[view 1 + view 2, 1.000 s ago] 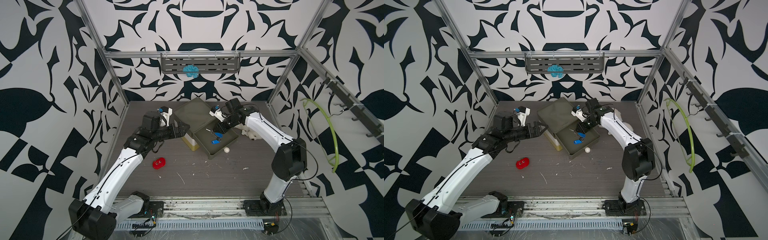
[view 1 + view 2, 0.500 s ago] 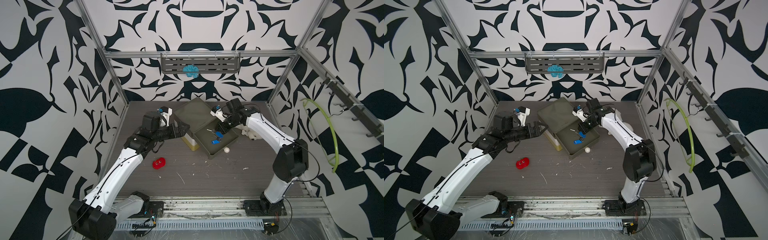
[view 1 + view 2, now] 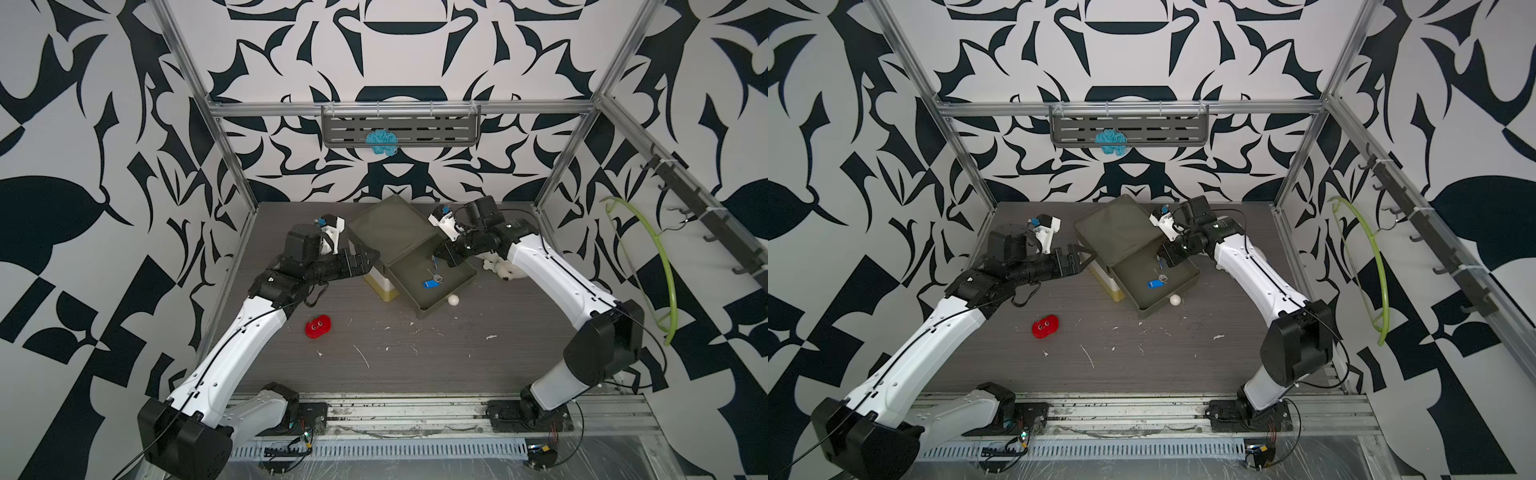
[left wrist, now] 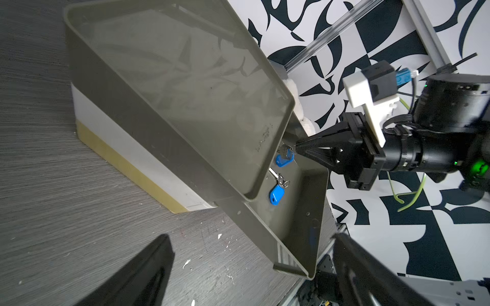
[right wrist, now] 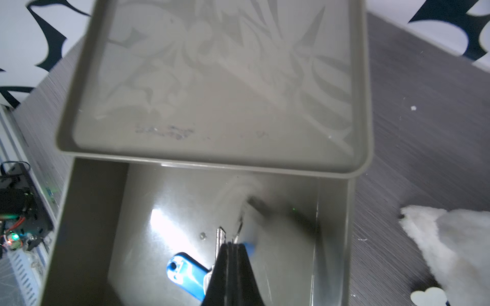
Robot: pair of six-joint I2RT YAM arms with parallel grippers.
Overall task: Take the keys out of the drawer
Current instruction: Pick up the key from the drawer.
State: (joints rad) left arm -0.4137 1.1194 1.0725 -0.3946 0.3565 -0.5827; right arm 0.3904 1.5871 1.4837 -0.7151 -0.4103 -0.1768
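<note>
Inside the open drawer (image 4: 299, 212): I see two sets of keys (image 4: 277, 191), each with a blue tag; one lies flat on its floor.
Right tool (image 4: 297, 149): tips pressed together, pinching the other set (image 4: 284, 160) by its ring near the drawer's back.
Left tool (image 3: 368, 259): spread wide, empty, just beside the drawer unit (image 4: 132, 143).

A red toy (image 3: 318, 326) and white ball (image 3: 453, 300) lie apart on the table (image 3: 457, 365).
</note>
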